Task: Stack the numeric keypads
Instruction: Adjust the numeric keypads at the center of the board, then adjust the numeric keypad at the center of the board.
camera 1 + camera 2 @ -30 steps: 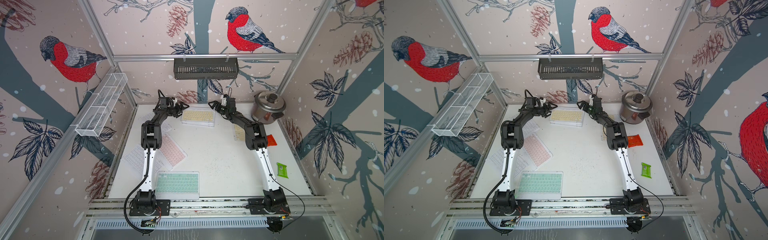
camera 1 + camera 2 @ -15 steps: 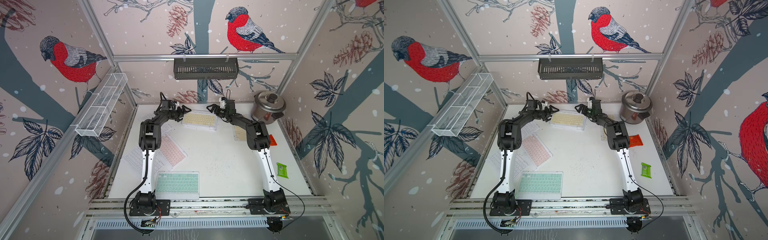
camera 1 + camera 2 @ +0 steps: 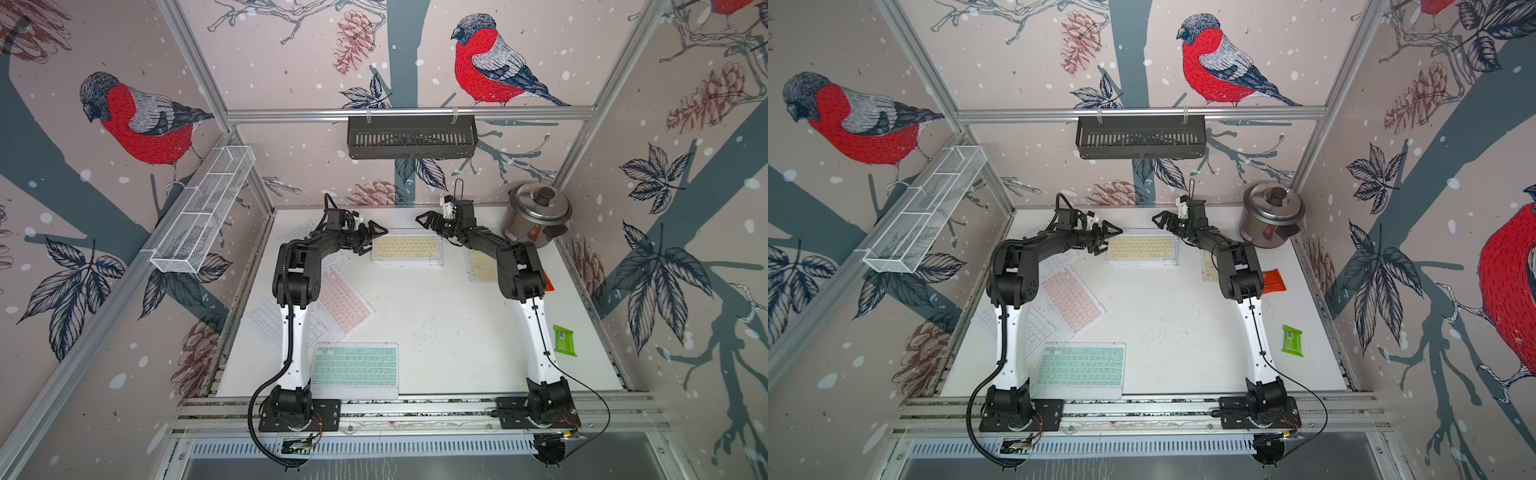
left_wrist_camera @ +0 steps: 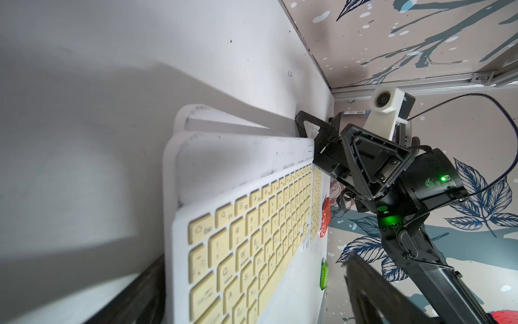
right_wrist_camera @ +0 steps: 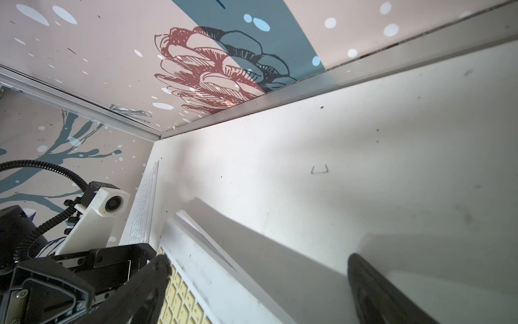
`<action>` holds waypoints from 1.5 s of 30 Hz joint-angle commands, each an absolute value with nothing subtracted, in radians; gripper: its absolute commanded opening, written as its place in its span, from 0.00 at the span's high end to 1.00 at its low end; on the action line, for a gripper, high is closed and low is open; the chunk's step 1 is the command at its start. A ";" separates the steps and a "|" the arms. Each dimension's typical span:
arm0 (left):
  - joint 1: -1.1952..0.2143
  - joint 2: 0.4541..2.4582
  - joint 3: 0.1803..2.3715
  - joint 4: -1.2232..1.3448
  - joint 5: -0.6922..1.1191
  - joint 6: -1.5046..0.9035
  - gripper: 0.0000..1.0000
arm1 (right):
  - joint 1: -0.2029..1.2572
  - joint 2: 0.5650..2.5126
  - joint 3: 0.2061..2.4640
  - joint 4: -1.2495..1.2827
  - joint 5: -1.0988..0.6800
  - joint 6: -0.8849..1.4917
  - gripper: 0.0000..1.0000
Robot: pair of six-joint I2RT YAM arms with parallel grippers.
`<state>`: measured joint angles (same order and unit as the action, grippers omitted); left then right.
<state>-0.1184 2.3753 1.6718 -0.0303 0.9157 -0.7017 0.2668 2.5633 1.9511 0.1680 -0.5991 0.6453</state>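
yellow keypad (image 3: 406,248) lies flat at the far middle of the counter (image 3: 436,316), seemingly atop a second slab, though the lower one is hard to make out. left pincer (image 3: 371,239) and right pincer (image 3: 430,225), both spread and empty, stand at its two short ends. mint keypad (image 3: 355,368) and pink keypad (image 3: 343,297) lie well apart, beside the left arm. probably light, stiff and smooth-framed: take a thin edge, not the keys.

White lower links (image 3: 296,345), black joints (image 3: 297,286), ribbed black cable (image 3: 250,415), black skeletal left tool (image 3: 372,238), green light (image 4: 443,178).
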 commanded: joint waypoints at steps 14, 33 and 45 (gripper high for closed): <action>-0.033 2.235 1.661 -0.471 0.658 -0.577 0.04 | 0.216 2.359 1.868 -0.111 -0.480 0.534 0.00; -0.085 1.534 0.883 -0.489 0.505 -0.581 0.04 | 0.762 1.643 0.941 -0.082 0.027 0.363 0.00; 0.122 1.545 0.852 -0.336 0.529 -0.619 0.04 | 1.044 1.909 1.164 -0.124 0.167 0.372 0.00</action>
<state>0.0826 1.5112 0.7956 -0.3782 0.5568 -0.6392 1.0275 1.8503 1.1061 -0.1074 0.1101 0.3676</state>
